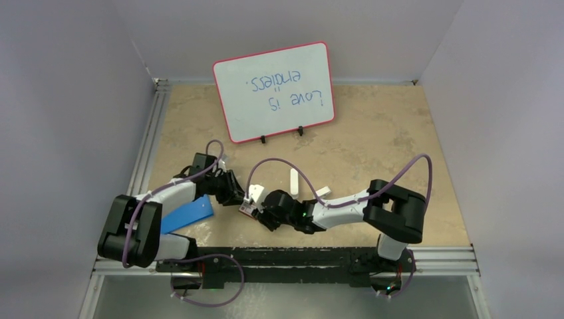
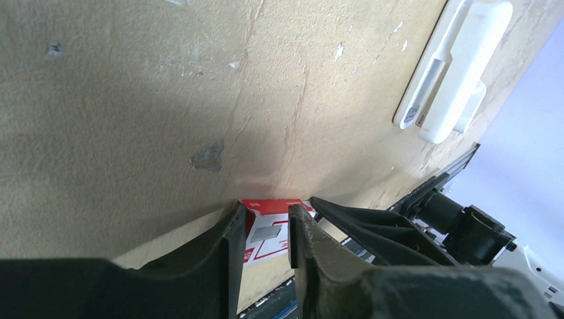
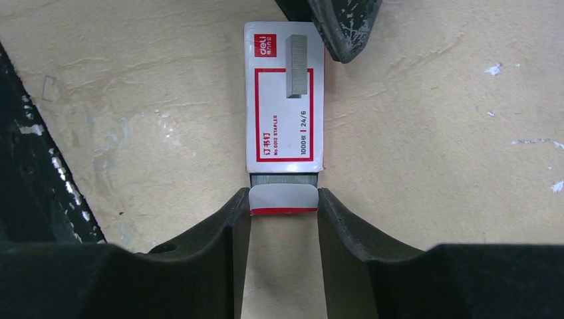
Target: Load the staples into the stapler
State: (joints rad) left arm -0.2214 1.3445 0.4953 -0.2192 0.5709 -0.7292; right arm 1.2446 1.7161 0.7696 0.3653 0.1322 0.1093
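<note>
The small red box of staples [image 1: 249,210] with a white label lies flat on the table between my two grippers. In the right wrist view the box [image 3: 284,100] lies straight ahead; its tray end sticks out toward me, showing grey staples [image 3: 282,179] and a white flap. My right gripper [image 3: 284,203] is closed on that flap, one finger on each side. My left gripper [image 2: 267,222] is closed narrowly on the box's far end [image 2: 268,232]. The slim white stapler [image 1: 294,181] lies behind the grippers and shows in the left wrist view [image 2: 465,40].
A short white piece [image 1: 323,191] lies right of the stapler. A blue flat object [image 1: 188,216] lies under the left arm. A red-framed whiteboard [image 1: 273,90] stands at the back. Grey walls enclose the table, with metal rails [image 1: 149,133] on the left and front.
</note>
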